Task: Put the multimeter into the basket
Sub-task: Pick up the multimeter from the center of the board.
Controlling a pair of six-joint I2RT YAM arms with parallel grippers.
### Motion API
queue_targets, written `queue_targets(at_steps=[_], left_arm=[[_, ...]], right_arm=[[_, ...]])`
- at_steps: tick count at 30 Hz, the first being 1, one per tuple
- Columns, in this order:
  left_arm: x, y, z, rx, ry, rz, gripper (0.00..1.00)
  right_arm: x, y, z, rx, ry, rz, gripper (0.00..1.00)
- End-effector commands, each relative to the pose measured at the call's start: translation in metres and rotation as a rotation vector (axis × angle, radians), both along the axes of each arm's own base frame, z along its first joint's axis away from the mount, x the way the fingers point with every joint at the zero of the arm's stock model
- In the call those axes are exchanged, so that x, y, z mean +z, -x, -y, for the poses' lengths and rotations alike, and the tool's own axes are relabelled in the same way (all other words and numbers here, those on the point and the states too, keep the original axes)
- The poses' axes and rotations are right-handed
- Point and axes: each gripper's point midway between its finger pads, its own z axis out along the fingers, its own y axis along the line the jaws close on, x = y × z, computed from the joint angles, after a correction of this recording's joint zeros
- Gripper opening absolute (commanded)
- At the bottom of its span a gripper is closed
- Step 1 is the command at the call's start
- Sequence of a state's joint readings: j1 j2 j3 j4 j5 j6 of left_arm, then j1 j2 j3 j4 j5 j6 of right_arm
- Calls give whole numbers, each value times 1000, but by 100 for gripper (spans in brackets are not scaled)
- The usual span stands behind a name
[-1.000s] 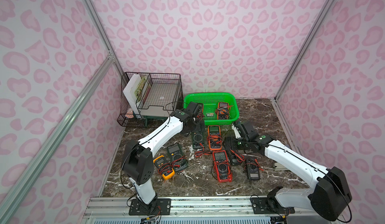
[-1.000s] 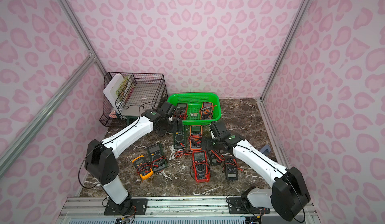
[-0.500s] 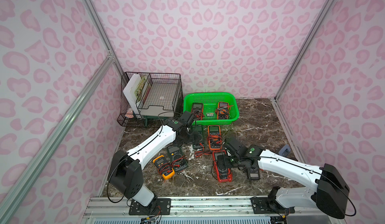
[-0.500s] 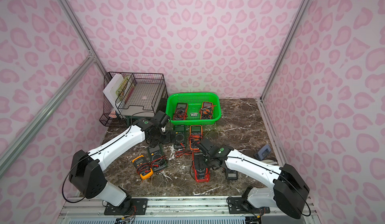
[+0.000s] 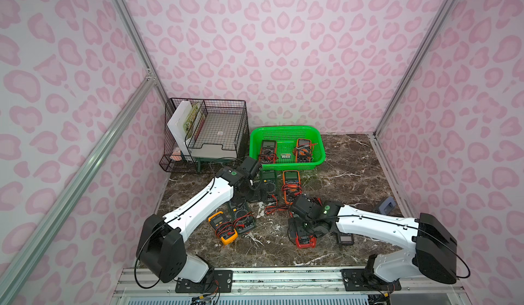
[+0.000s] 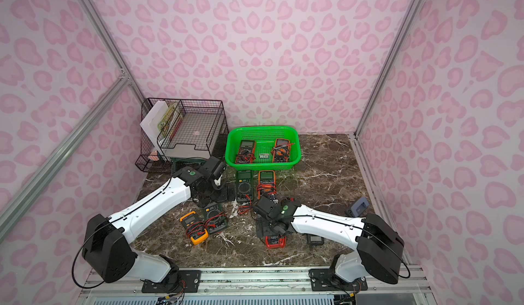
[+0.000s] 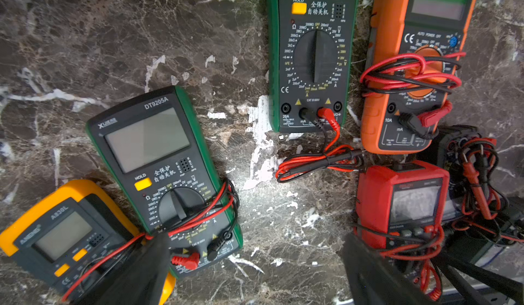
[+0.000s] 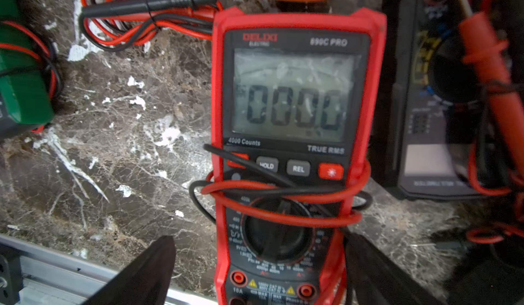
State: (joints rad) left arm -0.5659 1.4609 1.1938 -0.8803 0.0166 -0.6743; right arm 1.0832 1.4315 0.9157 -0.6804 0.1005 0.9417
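The green basket (image 5: 286, 129) (image 6: 262, 129) stands at the back centre with two multimeters (image 5: 268, 149) (image 5: 303, 149) lying in it. A red multimeter (image 5: 305, 239) (image 8: 295, 96) wrapped in its leads lies face up near the front. My right gripper (image 5: 304, 227) (image 8: 259, 269) hangs open over its dial end, one finger on each side, and grips nothing. My left gripper (image 5: 248, 195) (image 7: 255, 275) is open above bare marble, between a green multimeter (image 7: 164, 173) and the red multimeter (image 7: 397, 201).
A black wire rack (image 5: 209, 124) stands at the back left. A dark green (image 5: 268, 184), an orange (image 5: 290, 184), a yellow (image 5: 222, 227) and a black multimeter (image 5: 344, 238) also lie on the marble. A small grey object (image 5: 387, 205) lies by the right wall.
My left arm has drawn back from the basket's corner toward the front. My right arm has moved forward and come down over the red multimeter. Both grippers stayed open.
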Motion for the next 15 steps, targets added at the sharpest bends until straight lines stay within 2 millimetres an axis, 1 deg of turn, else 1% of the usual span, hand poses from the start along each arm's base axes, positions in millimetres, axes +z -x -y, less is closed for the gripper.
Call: queue_targets(at_steps=[1, 6, 11, 15], left_arm=[[2, 2, 0, -19, 7, 7, 99], [4, 6, -3, -18, 10, 16, 99], [4, 8, -3, -17, 14, 18, 99], [4, 9, -3, -17, 19, 17, 99]], right_arm=[[-3, 3, 8, -33, 42, -1, 99], [-4, 7, 12, -44, 54, -2, 99], [-13, 8, 12, -46, 52, -13, 99], [-22, 5, 8, -52, 65, -13, 99]])
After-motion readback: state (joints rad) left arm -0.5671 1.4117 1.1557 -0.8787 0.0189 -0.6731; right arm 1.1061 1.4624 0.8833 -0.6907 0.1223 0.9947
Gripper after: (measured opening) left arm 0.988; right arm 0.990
